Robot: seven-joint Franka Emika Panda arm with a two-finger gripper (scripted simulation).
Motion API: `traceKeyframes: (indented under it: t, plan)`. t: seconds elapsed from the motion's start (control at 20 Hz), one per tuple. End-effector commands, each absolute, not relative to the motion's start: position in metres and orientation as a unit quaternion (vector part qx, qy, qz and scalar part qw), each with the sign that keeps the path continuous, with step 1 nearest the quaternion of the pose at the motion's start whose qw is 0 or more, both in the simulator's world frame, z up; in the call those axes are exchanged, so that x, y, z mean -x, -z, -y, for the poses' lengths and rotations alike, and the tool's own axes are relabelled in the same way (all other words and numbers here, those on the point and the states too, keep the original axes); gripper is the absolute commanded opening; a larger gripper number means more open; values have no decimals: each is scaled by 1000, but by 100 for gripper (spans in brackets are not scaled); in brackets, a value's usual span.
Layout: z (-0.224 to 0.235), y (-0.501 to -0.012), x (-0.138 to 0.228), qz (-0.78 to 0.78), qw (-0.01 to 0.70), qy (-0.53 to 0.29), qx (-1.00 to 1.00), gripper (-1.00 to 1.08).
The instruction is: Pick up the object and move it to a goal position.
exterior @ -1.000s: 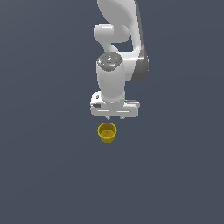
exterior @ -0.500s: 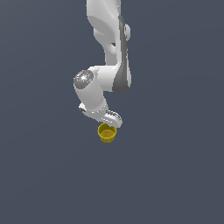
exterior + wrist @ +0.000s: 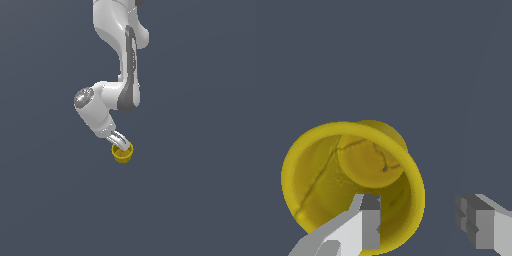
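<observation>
The object, a small yellow cup (image 3: 122, 154) with a flared rim, stands upright on the dark grey floor. In the wrist view I look into its mouth, and the cup (image 3: 331, 170) has thin dark crack lines inside. My white gripper (image 3: 121, 142) comes down at a slant from the exterior view's left and meets the cup's rim. The gripper (image 3: 418, 205) is open. One finger (image 3: 370, 225) sits over the cup's inside, near its wall. The other finger (image 3: 481, 225) is outside the cup, well apart from it. Nothing is gripped.
Flat dark grey floor (image 3: 200, 200) surrounds the cup on all sides. The arm's elbow and upper links (image 3: 120, 60) rise above the cup toward the top of the exterior view.
The arm has swung and tilted its wrist from straight down to slanting in from the exterior view's left, bringing the fingers down to the cup's rim. The cup has not moved.
</observation>
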State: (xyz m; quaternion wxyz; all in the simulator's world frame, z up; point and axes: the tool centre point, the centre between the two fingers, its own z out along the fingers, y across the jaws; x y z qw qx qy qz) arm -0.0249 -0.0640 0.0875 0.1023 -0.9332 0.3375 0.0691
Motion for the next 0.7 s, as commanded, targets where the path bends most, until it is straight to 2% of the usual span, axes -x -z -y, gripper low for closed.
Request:
traceKeyframes:
  t: [0.0,0.6,0.65]
  plan:
    - [64,-87,25,-338,102,-69,933,28]
    - [57,-58,28,-342,103,-70,932,28]
    - [57,-58,28,-342,103,-70,932,-100]
